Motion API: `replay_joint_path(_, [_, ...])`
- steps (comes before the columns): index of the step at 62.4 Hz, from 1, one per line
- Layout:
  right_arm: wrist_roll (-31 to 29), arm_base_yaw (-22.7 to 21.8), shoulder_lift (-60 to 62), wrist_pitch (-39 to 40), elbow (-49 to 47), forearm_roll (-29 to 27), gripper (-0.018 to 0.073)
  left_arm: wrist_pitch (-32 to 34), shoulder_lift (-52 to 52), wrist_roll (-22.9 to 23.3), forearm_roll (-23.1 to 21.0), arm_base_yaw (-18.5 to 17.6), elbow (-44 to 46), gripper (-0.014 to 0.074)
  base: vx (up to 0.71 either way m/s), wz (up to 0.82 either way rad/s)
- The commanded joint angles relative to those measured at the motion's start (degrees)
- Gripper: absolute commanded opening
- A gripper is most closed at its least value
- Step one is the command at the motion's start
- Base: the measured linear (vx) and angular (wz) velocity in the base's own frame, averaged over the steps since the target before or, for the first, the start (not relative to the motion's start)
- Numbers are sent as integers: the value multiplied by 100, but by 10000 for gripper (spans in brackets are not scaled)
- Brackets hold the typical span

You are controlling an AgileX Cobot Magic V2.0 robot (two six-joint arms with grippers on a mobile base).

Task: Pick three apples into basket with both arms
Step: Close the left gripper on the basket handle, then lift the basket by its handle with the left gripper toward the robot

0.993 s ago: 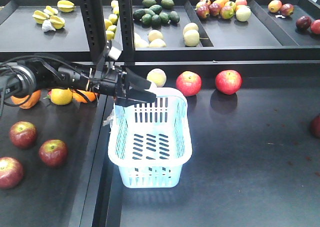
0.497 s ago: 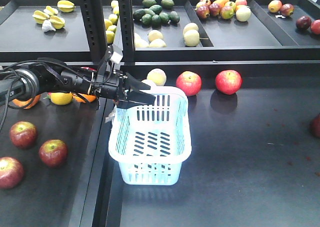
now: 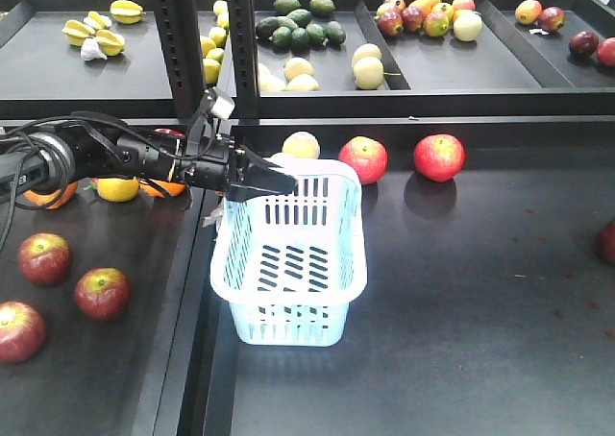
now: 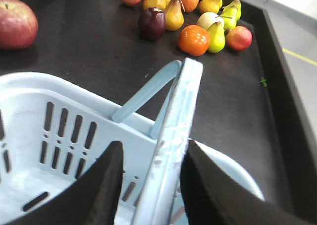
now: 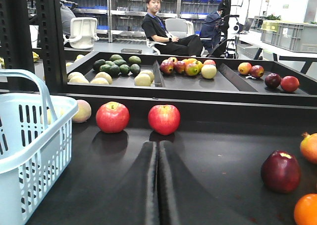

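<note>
Three dark red apples [image 3: 44, 258] [image 3: 102, 293] [image 3: 17, 330] lie on the left table. The pale blue basket [image 3: 288, 263] stands in the middle. My left gripper [image 3: 285, 181] reaches in from the left to the basket's far rim. In the left wrist view that gripper [image 4: 153, 144] is open and straddles the raised handle [image 4: 176, 116]. The right finger lies against the handle and a gap shows on the left side. My right gripper [image 5: 158, 145] is shut and empty, low over the table to the right of the basket [image 5: 29, 150]; it is absent from the front view.
Two brighter red apples [image 3: 363, 159] [image 3: 438, 157] and a pale fruit [image 3: 301, 145] lie behind the basket. A dark red apple [image 5: 280, 171] and an orange [image 5: 307, 210] lie at the right. Oranges [image 3: 50, 191] sit under the left arm. Black uprights [image 3: 178, 42] and fruit trays stand behind.
The left gripper's fingers have drawn closer together round the handle. The basket has shifted a little away from the camera.
</note>
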State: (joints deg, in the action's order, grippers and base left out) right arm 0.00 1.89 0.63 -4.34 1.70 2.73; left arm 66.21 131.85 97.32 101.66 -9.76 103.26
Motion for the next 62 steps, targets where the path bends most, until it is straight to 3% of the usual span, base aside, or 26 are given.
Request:
replay_joint_path(1, [0, -9, 50, 434, 59, 21, -4, 462, -389, 449, 201, -25, 173, -8, 0, 0])
replay_joint_path(12, [0, -9, 50, 434, 59, 21, -4, 1204, -634, 1129, 153, -32, 173, -8, 0, 0])
replay_joint_path(28, [0, -9, 50, 434, 59, 21, -4, 1199, -1299, 2510, 245, -71, 173, -8, 0, 0])
replay_joint_path(42, [0, -9, 50, 434, 59, 21, -4, 1199, -1920, 2544, 259, -190, -152, -8, 0, 0])
replay_joint_path(62, [0, -9, 50, 434, 59, 21, -4, 1199, -3590, 2544, 259, -279, -2568, -8, 0, 0])
